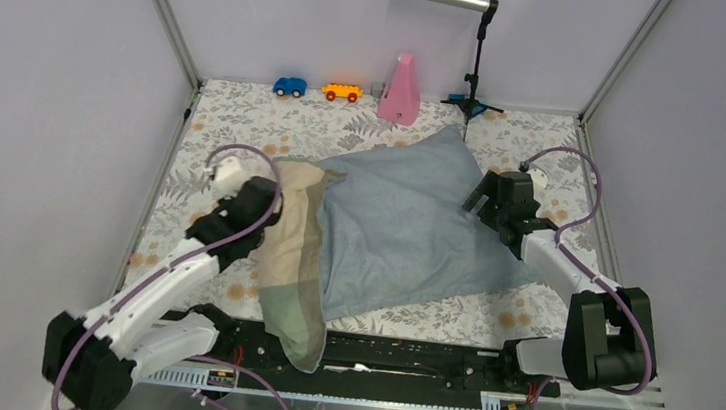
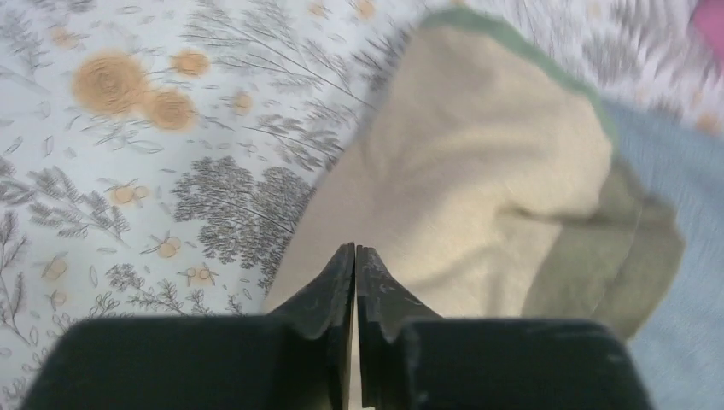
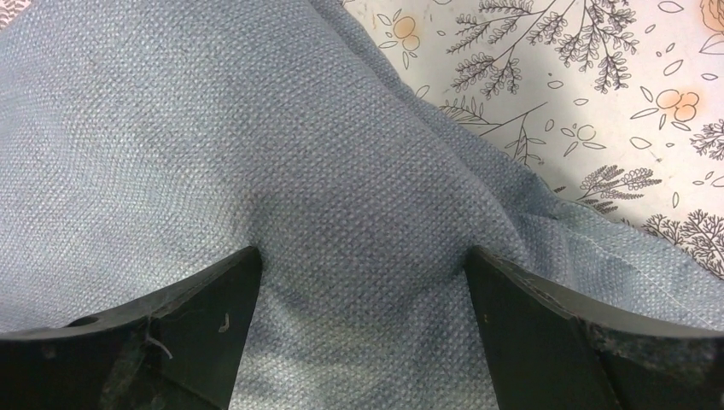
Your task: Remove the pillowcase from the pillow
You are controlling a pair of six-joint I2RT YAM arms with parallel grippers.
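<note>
Grasp step: the pillowcase, stuffed, lies on the table near a pink cone; left end effector shut on nothing above its beige band, right end effector splayed wide over it; pulling should follow

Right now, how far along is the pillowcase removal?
Done: nothing is off yet. The pillowcase still hides the whole pillow.
In hand: the left gripper is shut at the edge of the beige band, holding nothing. The right gripper is open, straddling a bulge of blue fabric at the opposite end.
Left: pull the pillowcase off and free the pillow.
</note>
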